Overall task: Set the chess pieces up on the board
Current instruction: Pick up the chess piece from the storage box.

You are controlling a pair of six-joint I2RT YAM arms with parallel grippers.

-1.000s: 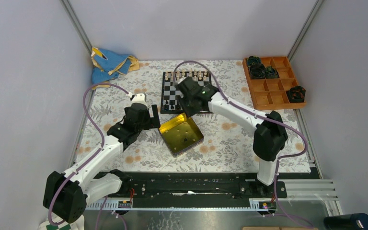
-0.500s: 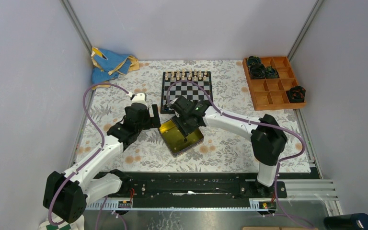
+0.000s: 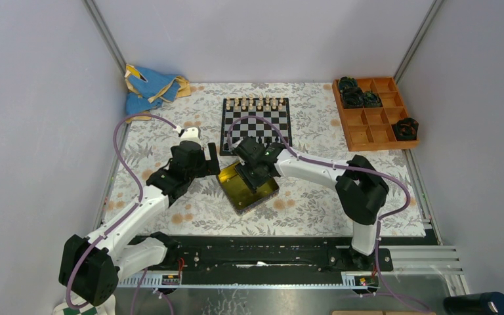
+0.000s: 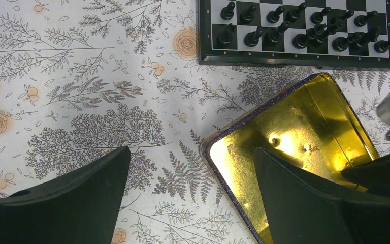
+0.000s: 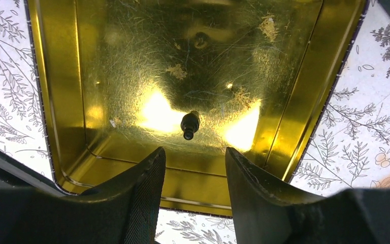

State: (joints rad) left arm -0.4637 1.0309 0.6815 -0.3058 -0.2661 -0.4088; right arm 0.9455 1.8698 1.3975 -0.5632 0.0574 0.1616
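Plainly the step in hand is fetching one more man out of the tin (image 5: 304,91): the right gripper (image 5: 194,155) hangs over its open inside with its jaws apart and nothing between them, and a black piece (image 5: 189,124) stands upright on the gold floor just beyond the fingertips. The left gripper (image 4: 191,152) is spread wide and holds nothing, hovering over the table (image 4: 81,101) just beside the tin's left rim. The board (image 3: 266,125) sits toward the middle of the table's far edge, with the tin just off its near edge. A row of cream pieces (image 3: 257,102) lines its far side, and the left wrist view shows black pieces (image 4: 254,35) standing on its two near rows. The next move probably calls for a straight drop until the fingers flank the little piece, a gentle close, then a carry to a free square; being so small, round and standing upright, it could tip over or squirt out of a careless pinch. The gaps in the black rows cannot be counted, since the board is cut off at the top of that view. A second dark speck deeper in the tin is too blurred to name, and glare washes out much of the floor.
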